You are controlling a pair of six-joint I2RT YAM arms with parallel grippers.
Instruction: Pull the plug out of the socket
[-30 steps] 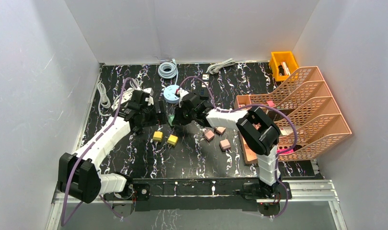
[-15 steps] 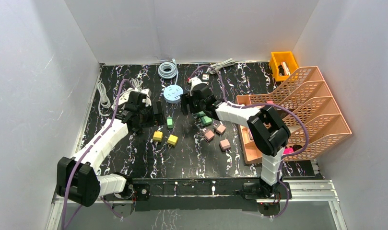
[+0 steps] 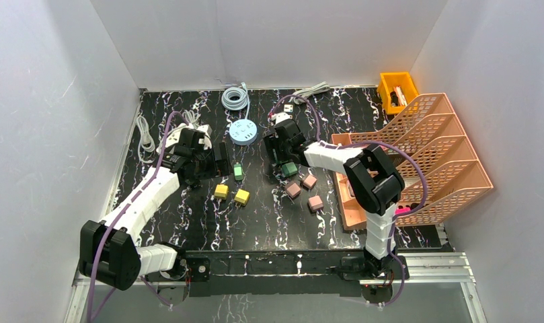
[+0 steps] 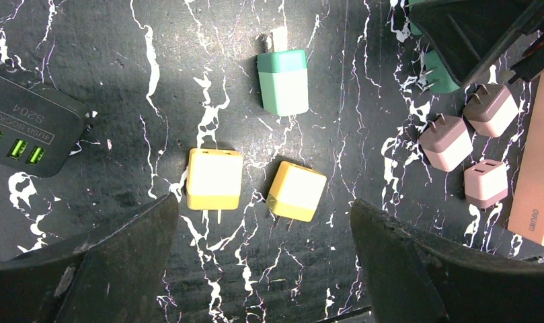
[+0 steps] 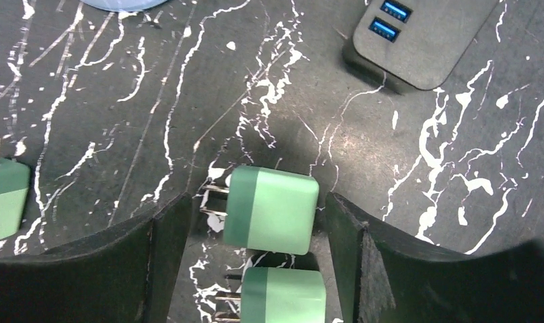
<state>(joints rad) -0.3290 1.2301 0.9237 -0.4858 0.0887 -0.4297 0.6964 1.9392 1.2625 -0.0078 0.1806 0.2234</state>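
Two black sockets show: one with green USB ports at the left of the left wrist view, one with blue USB ports at the upper right of the right wrist view. Every plug in view lies loose on the table. My right gripper is open low over the table. Its fingers straddle a green plug, prongs pointing left, with a second green plug just in front of it. My left gripper hangs wide open above two yellow plugs. A third green plug lies beyond them.
Three pink plugs lie right of the green ones, near the orange file rack. A light-blue round socket, a coiled cable, white cables and a yellow bin sit along the back and sides.
My right gripper opened and left a green plug on the table beside my left gripper. It then swung right and came down around another green plug. The left arm has barely moved.
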